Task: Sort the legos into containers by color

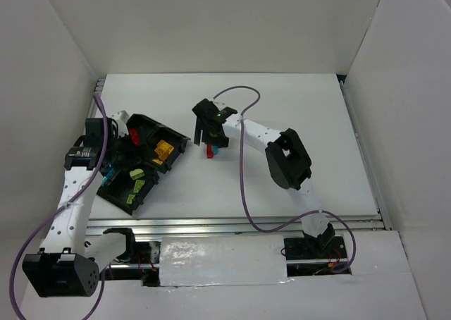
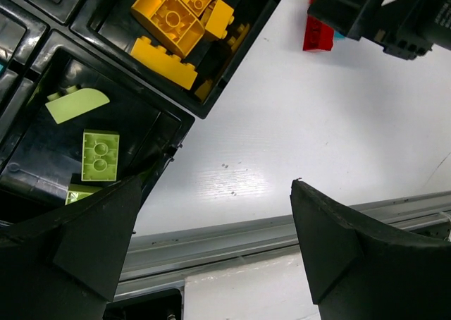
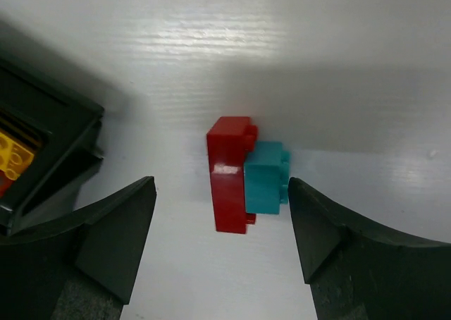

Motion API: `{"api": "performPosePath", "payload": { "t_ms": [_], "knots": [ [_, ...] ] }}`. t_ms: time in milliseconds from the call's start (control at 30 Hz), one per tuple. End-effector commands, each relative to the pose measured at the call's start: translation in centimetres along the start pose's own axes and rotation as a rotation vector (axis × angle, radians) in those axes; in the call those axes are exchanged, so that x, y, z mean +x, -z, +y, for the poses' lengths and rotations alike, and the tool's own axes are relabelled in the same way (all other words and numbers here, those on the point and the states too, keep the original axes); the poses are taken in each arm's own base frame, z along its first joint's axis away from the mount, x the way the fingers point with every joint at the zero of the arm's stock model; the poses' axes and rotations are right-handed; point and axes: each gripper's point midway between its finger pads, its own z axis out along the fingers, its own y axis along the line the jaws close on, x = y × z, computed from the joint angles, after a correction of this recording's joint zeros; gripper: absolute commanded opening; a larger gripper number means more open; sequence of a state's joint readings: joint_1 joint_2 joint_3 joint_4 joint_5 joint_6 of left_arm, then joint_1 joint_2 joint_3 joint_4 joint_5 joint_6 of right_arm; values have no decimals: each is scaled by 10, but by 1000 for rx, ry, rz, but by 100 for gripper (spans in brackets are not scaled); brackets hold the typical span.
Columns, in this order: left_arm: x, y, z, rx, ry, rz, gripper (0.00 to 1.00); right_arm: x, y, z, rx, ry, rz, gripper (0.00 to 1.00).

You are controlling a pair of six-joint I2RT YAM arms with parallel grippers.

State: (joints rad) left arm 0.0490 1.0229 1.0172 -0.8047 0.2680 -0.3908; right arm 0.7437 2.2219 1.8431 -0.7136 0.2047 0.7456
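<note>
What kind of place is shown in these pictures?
Probably a robotics lab test cell. White panels wall in a white table, the left arm and right arm are mounted beside an aluminium rail at its near edge, and a black tray holds toy bricks grouped by colour.

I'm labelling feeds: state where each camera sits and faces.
Top external: above and behind the robot, looking down on the table, tray, left arm and right arm.
Left wrist: looks down past the open left gripper at the tray's yellow bricks and green bricks.
Right wrist: looks down past the open right gripper at a red brick touching a cyan brick.
Shared: left wrist also shows that red brick and the right gripper.
</note>
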Motion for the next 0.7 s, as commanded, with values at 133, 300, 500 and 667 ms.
{"api": "performPosePath", "payload": {
  "t_ms": [133,300,500,667],
  "knots": [
    [-15,6,-16,56,-60,-46,99,3,-16,-4,32,24,13,76],
    [-14,2,-16,65,-53,-34,99,10,-18,-10,50,35,39,80],
    [-19,0,-20,74,-42,-35,100,18,-21,-5,1,98,75,42],
    [-19,-2,-29,127,-12,-30,99,12,1,5,-104,143,35,6]
  ]
}}
